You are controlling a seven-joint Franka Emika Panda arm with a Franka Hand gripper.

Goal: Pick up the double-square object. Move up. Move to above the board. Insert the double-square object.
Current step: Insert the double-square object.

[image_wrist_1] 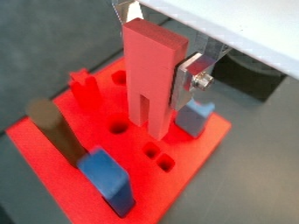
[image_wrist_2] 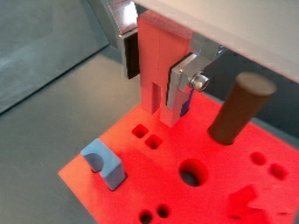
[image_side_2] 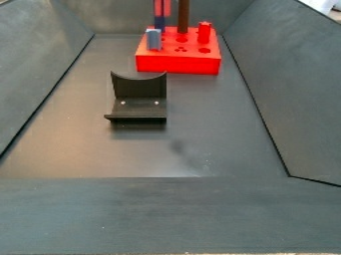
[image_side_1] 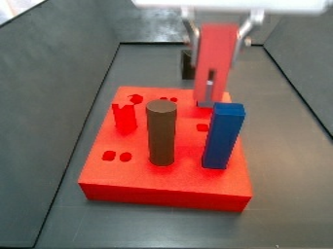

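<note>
My gripper [image_wrist_2: 156,74] is shut on the double-square object [image_wrist_2: 158,61], a slim red-orange post with a slot splitting its lower end into two prongs. It hangs upright over the board [image_wrist_2: 128,188], a large flat red slab with shaped holes. Both wrist views show a silver finger [image_wrist_1: 191,80] pressed on the post's side. The post [image_wrist_1: 149,74] has its prongs low over the board [image_wrist_1: 70,188], near a pair of small square holes [image_wrist_1: 159,157]. In a side view the gripper [image_side_1: 215,44] holds the post [image_side_1: 215,68] above the board [image_side_1: 169,185], close behind a tall blue block.
On the board stand a brown cylinder [image_side_1: 162,131], a tall blue block [image_side_1: 224,136], a short red notched piece [image_side_1: 125,115] and a small blue-grey block [image_wrist_2: 103,164]. The dark fixture [image_side_2: 136,98] sits on the grey bin floor, in front of the board [image_side_2: 180,62]. Sloped bin walls surround everything.
</note>
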